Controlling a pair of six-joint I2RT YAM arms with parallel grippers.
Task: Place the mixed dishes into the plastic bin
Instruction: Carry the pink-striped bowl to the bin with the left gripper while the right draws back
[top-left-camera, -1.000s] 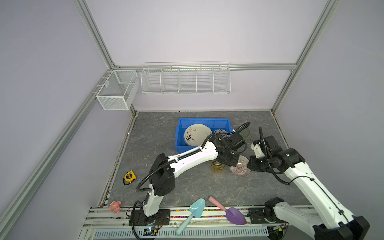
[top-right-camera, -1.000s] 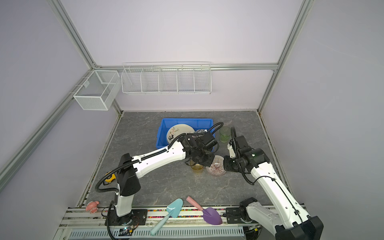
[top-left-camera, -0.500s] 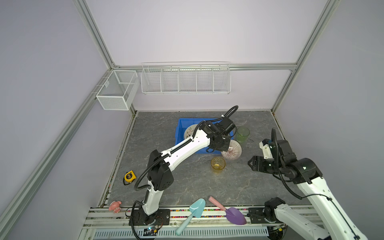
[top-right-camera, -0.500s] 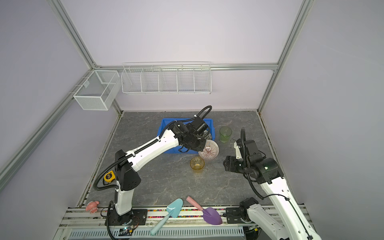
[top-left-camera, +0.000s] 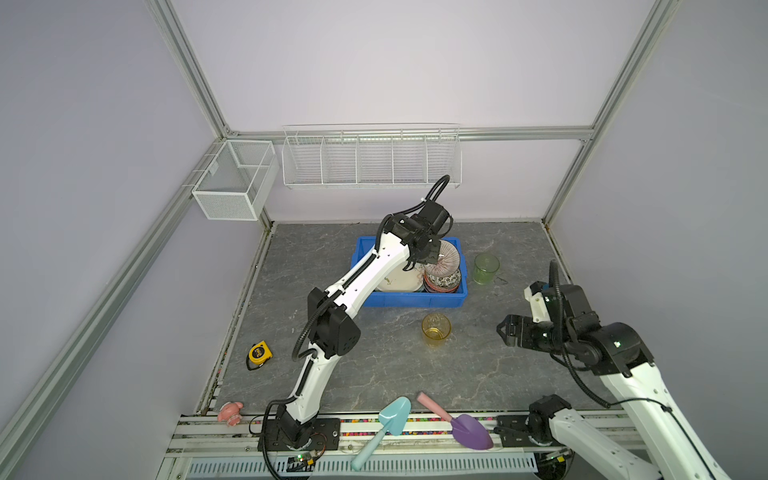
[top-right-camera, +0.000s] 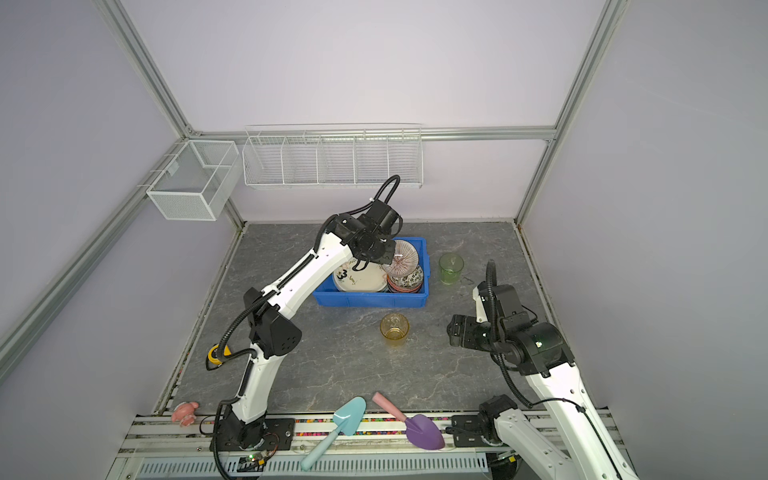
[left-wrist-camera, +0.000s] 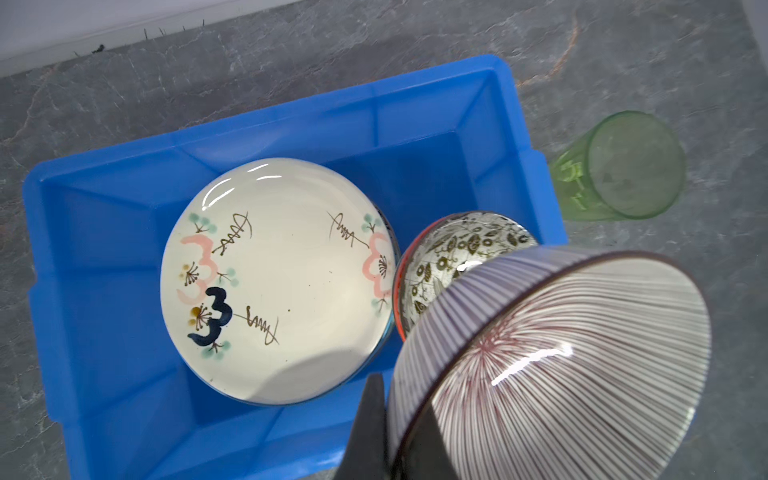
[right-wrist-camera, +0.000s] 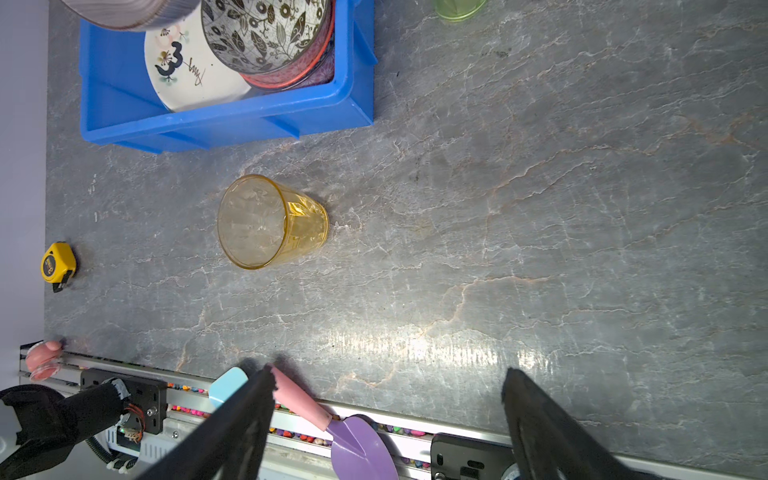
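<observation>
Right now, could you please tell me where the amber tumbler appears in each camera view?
A top view: the amber tumbler stands just in front of the blue bin, apart from it.
A top view: same place, before the bin's front wall.
Left wrist: not in it; the bin is.
Right wrist: tumbler in view, apart from the bin.
Shared landmark: the blue bin.

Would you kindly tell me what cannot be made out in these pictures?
Whatever lies under the cream scribbled plate: left wrist view, the plate covers it; only a bluish edge shows.
Bowls beneath the dark leafy bowl: right wrist view, only reddish rims show; number unclear.
Green tumbler: right wrist view, cut off by the frame edge.
Yellow tape measure: in a top view, partly behind the left arm's cable.
</observation>
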